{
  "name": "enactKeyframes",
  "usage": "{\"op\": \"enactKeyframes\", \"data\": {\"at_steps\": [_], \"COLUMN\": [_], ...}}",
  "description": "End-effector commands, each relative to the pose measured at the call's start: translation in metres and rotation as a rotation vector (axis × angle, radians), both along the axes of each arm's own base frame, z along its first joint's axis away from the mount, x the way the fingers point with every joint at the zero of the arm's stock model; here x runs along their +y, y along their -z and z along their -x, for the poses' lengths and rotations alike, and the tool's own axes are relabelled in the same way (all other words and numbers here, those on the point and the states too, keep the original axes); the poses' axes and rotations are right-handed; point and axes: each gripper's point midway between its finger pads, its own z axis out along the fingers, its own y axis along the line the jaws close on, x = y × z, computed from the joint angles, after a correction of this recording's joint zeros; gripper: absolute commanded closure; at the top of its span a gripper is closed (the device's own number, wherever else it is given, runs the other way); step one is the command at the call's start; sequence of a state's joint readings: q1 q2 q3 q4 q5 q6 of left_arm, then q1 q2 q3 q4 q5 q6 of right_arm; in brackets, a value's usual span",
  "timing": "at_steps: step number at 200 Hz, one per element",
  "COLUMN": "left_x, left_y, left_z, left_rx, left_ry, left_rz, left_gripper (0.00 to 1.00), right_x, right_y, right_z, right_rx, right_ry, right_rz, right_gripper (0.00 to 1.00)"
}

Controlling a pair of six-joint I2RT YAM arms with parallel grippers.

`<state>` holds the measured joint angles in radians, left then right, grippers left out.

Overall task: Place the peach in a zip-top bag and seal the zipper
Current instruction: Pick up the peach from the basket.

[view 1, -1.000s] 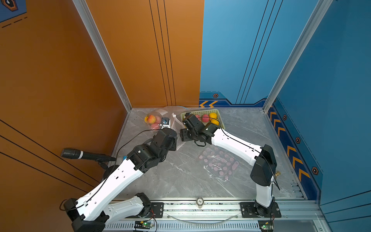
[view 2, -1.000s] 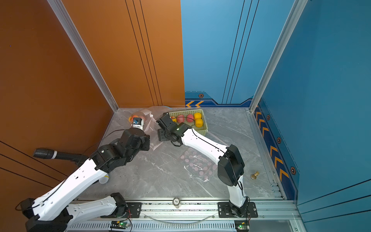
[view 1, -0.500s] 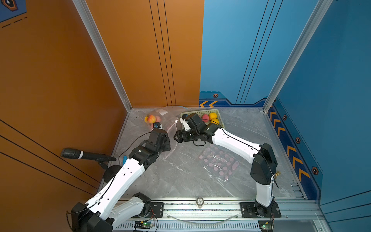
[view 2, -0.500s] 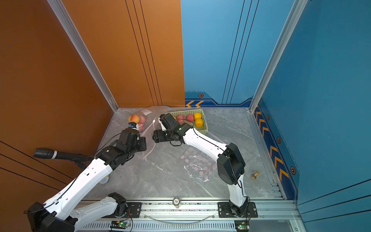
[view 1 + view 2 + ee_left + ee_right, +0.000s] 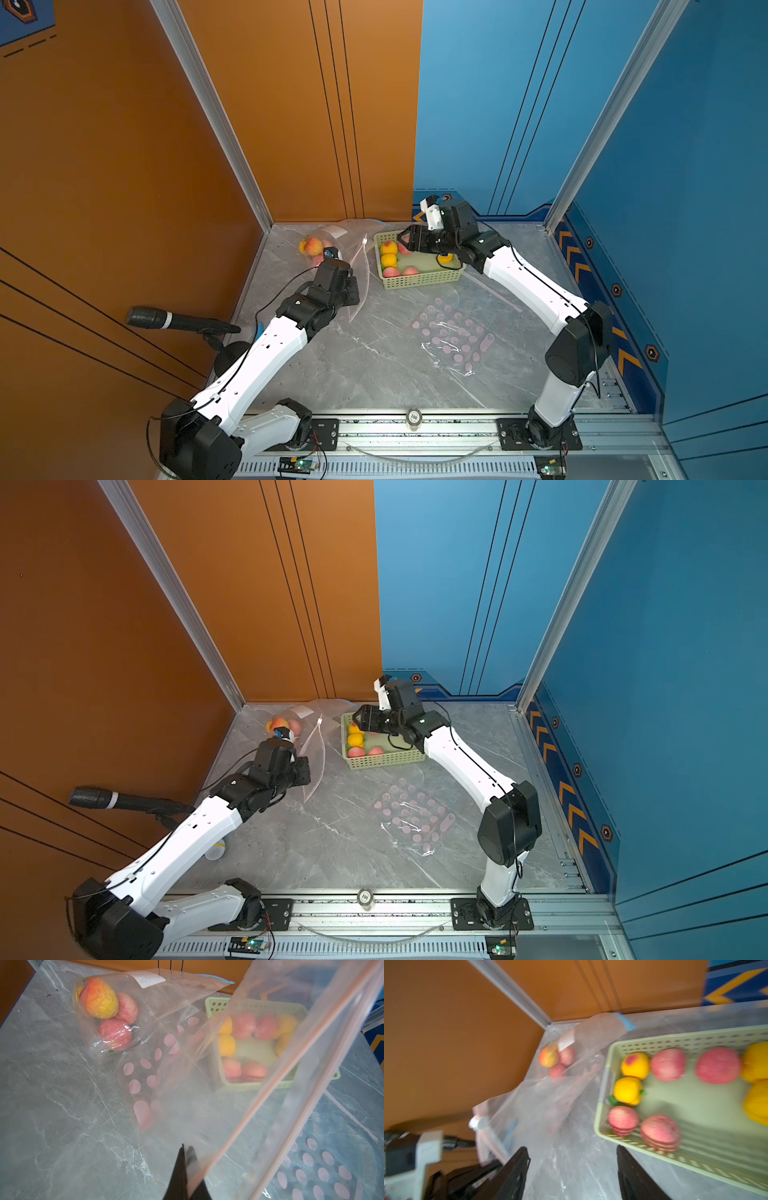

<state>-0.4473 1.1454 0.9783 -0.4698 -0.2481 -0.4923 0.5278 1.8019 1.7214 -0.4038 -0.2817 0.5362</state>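
Peaches (image 5: 668, 1064) lie in the green basket (image 5: 695, 1041) at the far edge of the table (image 5: 374, 374), none lifted yet. The right gripper (image 5: 571, 1147) hangs by the basket with jaws spread and empty; the blur makes it hard to say which fruit it lines up with. The left gripper (image 5: 186, 1151) is pinched tight on the zip-top bag (image 5: 239, 1095), holding its limp, slippery film up beside the basket. Each fruit looks round, light and apt to roll, so grip across its widest part.
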Motion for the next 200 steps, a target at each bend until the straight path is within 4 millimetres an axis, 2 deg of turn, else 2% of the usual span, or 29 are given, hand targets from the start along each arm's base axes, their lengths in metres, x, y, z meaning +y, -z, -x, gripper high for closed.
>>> {"op": "enactKeyframes", "data": {"at_steps": [1,9,14,27,43,47,64,86,134,162,200], "left_x": [-0.002,-0.003,-0.005,-0.007,-0.009,-0.009,-0.009,-0.01,-0.01,-0.01,-0.01], "left_y": [-0.014,-0.015,-0.016,-0.017,-0.017,-0.016,-0.015,-0.014,-0.013,-0.012,-0.011], "left_z": [-0.008,-0.009,-0.009,-0.01,-0.01,-0.011,-0.011,-0.01,-0.008,-0.007,-0.007], "left_rx": [-0.024,-0.026,-0.026,-0.028,-0.03,-0.027,-0.025,-0.019,-0.017,-0.016,-0.012], "left_ry": [-0.04,-0.044,-0.043,-0.041,-0.037,-0.037,-0.038,-0.034,-0.032,-0.031,-0.033], "left_rz": [0.07,0.085,0.095,0.111,0.121,0.12,0.126,0.13,0.138,0.141,0.144], "left_gripper": [1.0,1.0,1.0,1.0,1.0,1.0,1.0,1.0,1.0,1.0,1.0], "right_x": [-0.038,-0.052,-0.056,-0.072,-0.088,-0.09,-0.099,-0.106,-0.115,-0.123,-0.123], "right_y": [0.053,0.071,0.068,0.086,0.097,0.107,0.121,0.139,0.163,0.177,0.198], "right_z": [-0.023,-0.031,-0.04,-0.054,-0.069,-0.074,-0.086,-0.097,-0.112,-0.117,-0.119], "right_rx": [0.074,0.096,0.079,0.088,0.077,0.086,0.087,0.099,0.124,0.159,0.193], "right_ry": [0.111,0.143,0.159,0.195,0.241,0.247,0.274,0.293,0.314,0.314,0.287], "right_rz": [0.215,0.284,0.302,0.388,0.493,0.524,0.612,0.686,0.753,0.751,0.758], "right_gripper": [0.35,0.36,0.37,0.38,0.39,0.39,0.39,0.38,0.37,0.36,0.37]}}
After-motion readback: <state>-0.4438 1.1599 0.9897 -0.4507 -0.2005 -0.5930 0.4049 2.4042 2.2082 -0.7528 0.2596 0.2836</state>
